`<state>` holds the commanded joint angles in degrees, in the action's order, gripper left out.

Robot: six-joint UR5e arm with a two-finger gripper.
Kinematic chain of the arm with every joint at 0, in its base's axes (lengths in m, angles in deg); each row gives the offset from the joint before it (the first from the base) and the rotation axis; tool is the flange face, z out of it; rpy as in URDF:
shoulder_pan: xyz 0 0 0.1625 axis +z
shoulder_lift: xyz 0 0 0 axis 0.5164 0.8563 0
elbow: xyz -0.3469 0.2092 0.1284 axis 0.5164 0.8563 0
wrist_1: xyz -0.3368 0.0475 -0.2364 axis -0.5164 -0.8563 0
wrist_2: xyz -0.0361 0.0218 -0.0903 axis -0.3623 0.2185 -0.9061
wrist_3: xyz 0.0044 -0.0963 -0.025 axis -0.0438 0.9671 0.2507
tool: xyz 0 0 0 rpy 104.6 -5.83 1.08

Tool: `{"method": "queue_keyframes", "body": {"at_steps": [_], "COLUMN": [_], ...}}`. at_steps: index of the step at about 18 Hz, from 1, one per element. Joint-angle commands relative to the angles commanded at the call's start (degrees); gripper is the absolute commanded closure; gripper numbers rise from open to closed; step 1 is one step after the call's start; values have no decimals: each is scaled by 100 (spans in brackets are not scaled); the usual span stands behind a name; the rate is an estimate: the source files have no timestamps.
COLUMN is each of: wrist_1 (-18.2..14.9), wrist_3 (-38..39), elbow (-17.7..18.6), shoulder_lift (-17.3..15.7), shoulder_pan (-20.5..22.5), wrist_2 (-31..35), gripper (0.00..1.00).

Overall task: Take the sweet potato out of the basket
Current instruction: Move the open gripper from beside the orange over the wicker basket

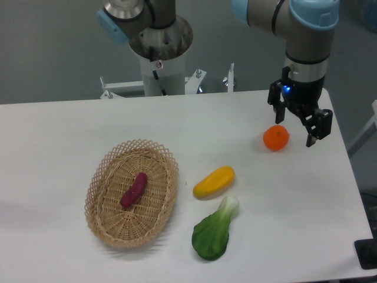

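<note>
The sweet potato (134, 190), slim and reddish-purple, lies inside the tan woven basket (101, 177) at the left of the table. My gripper (293, 131) hangs at the far right of the table, well away from the basket, just to the right of and above an orange fruit (275, 138). Its two black fingers are spread apart and hold nothing.
A plump yellow-orange vegetable (214, 181) lies just right of the basket. A green leafy bok choy (214, 230) lies below it. The robot's base column (160, 59) stands at the back edge. The table's right edge runs close to the gripper.
</note>
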<state>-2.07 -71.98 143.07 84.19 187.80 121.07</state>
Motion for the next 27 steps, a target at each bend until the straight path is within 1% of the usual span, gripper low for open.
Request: {"method": "queue_keyframes", "body": {"at_steps": [2, 5, 7, 8, 9, 10, 12, 13, 14, 17, 20, 22, 25, 27], "wrist_1": [26, 70, 97, 158, 332, 604, 983, 1089, 1125, 1142, 1239, 1248, 1248, 1283], "wrist_3": [0, 17, 341, 656, 964, 1315, 2472, 3079, 3546, 4602, 5429, 5686, 5713, 5704], "elbow": [96, 298, 517, 658, 781, 913, 1150, 1160, 1152, 1108, 1116, 1160, 1292, 1379], "shoulder_lift": [-26, -175, -298, -308, -316, -316, -308, -282, -255, -44, 122, 237, 299, 430], "shoulder_pan": [0, -52, -114, -210, -324, -447, -684, -825, -1009, -1466, -1932, -2187, -2583, -2820], "wrist_2": [-9, -9, -17, -26, -44, -44, -44, -53, -53, -44, -44, -18, -26, -18], "gripper": [0, 0, 0, 0, 0, 0, 0, 0, 0, 0, 0, 0, 0, 0]}}
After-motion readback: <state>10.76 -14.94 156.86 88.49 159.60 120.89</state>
